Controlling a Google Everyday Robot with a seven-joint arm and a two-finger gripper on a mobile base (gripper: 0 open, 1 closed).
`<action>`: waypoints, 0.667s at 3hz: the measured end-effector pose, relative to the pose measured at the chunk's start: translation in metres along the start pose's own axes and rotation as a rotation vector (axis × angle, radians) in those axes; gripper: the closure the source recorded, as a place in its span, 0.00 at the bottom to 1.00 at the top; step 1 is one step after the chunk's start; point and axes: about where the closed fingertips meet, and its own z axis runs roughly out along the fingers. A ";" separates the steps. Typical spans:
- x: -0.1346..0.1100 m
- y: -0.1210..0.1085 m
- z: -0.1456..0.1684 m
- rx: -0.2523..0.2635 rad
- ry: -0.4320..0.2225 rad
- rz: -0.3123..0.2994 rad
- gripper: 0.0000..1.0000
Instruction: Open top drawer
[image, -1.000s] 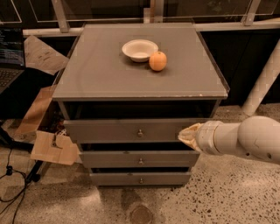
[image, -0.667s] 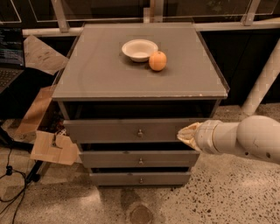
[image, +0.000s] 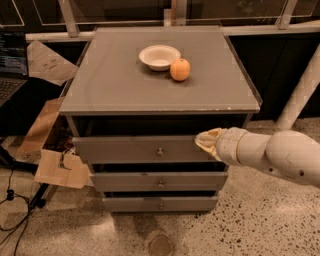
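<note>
At the front of the top drawer (image: 125, 149), right of its knob (image: 160, 151), our gripper (image: 209, 140), open or closed unclear to us.

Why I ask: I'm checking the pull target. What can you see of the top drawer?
The top drawer is the widest of three stacked matte grey fronts, wood-like, with one small round metal knob at centre. It is level, under the cabinet top, with a dark gap above it. The gripper is at its picture-right end, away from the knob; whether it touches is unclear.
</note>
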 end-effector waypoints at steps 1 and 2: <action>-0.013 -0.027 0.012 0.072 -0.059 -0.026 1.00; -0.013 -0.027 0.012 0.071 -0.059 -0.026 1.00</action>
